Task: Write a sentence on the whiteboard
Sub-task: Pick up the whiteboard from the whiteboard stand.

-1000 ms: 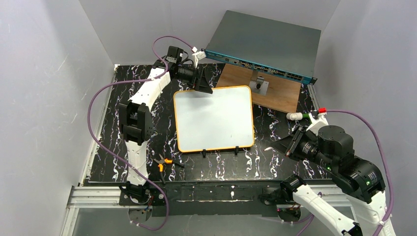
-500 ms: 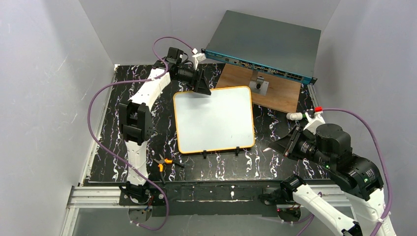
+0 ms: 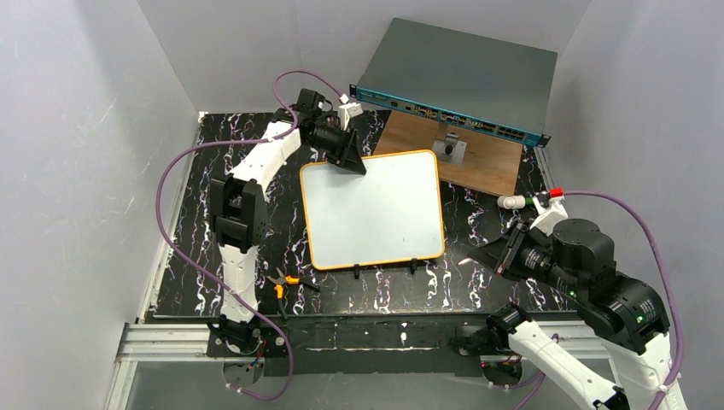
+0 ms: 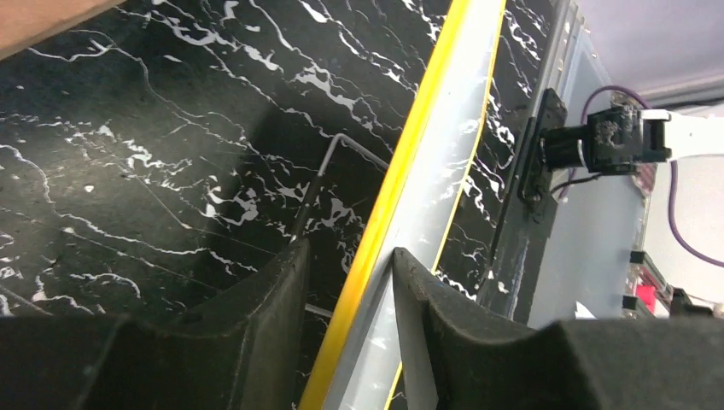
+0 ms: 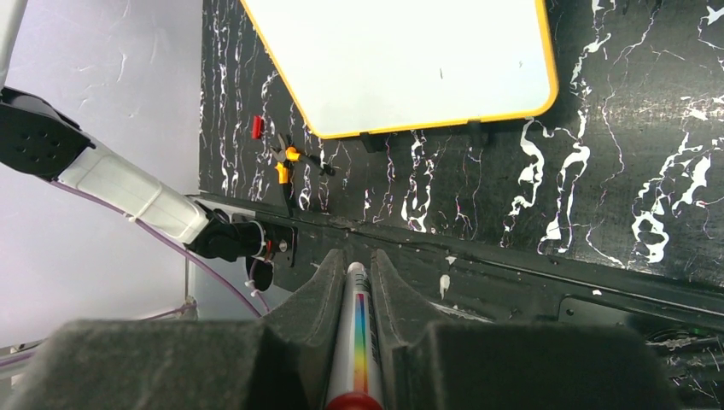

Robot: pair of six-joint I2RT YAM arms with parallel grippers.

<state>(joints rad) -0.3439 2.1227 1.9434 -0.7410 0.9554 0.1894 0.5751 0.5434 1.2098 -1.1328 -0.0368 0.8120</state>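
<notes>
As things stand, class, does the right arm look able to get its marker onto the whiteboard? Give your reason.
Probably yes. The right arm holds the marker in its jaws right of the whiteboard, with nothing standing between; the left arm clamps only the far edge.

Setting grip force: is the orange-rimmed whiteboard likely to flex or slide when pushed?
Probably stiff: the orange-rimmed whiteboard looks flat with the left gripper pinching just its far edge. Likely slides easily: thin, with small black clip feet at its near edge.
</notes>
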